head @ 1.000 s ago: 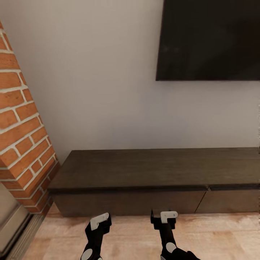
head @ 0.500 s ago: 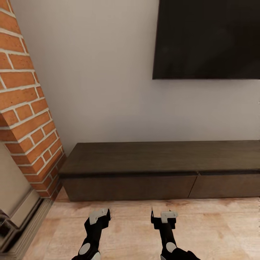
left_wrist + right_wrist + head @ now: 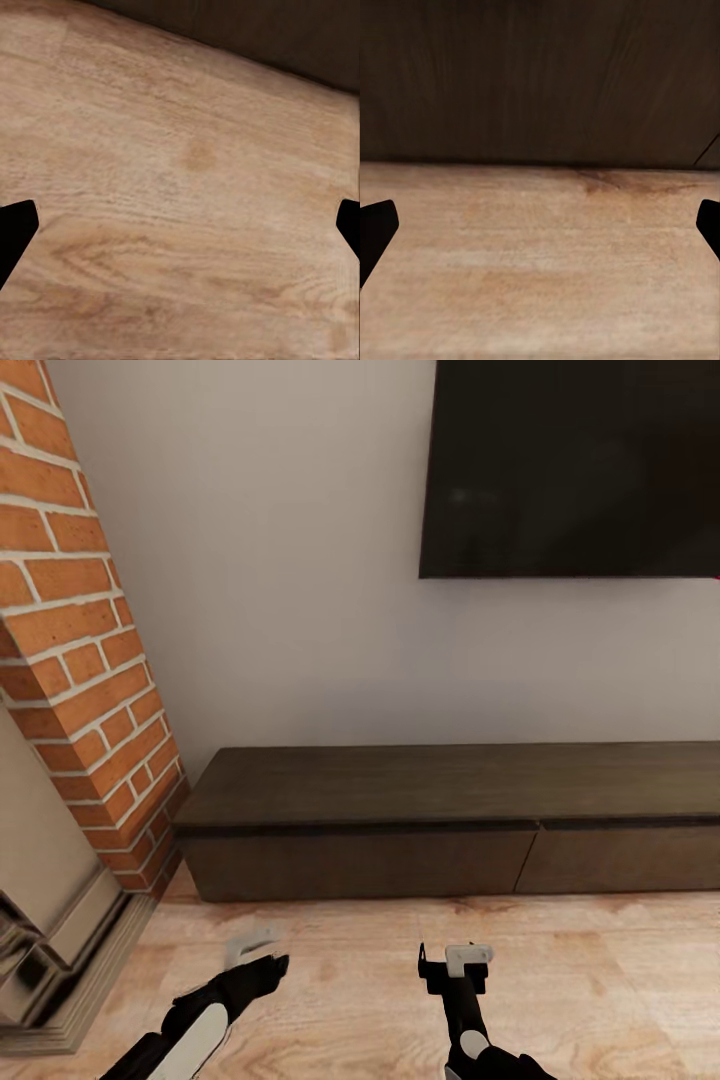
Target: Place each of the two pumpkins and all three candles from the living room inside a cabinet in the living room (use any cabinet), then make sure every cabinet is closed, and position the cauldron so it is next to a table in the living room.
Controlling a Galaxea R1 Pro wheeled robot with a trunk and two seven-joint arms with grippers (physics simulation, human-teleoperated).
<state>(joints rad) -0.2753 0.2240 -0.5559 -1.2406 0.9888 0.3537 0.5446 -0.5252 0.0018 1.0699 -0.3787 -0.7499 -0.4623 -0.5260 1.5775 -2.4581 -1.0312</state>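
Observation:
The long, low dark brown cabinet (image 3: 450,785) stands against the white wall, and both flat drawer fronts in view are shut. Its front also fills the far side of the right wrist view (image 3: 540,75) and edges the left wrist view (image 3: 262,37). My left gripper (image 3: 255,952) hangs low over the wood floor, angled toward the cabinet, open and empty. My right gripper (image 3: 455,960) points straight at the cabinet front from a short way off, open with nothing between its fingers. The pumpkins, candles and cauldron are out of view.
A red brick fireplace column (image 3: 80,660) with a stone base (image 3: 60,980) rises at the left, close to the left arm. A black wall TV (image 3: 570,470) hangs above the cabinet. Light wood floor (image 3: 600,980) runs along the cabinet's front.
The view has pulled back from the cabinet, showing more floor. My left arm has swung down and outward to the left, now lying at a slant. The right arm holds its pose.

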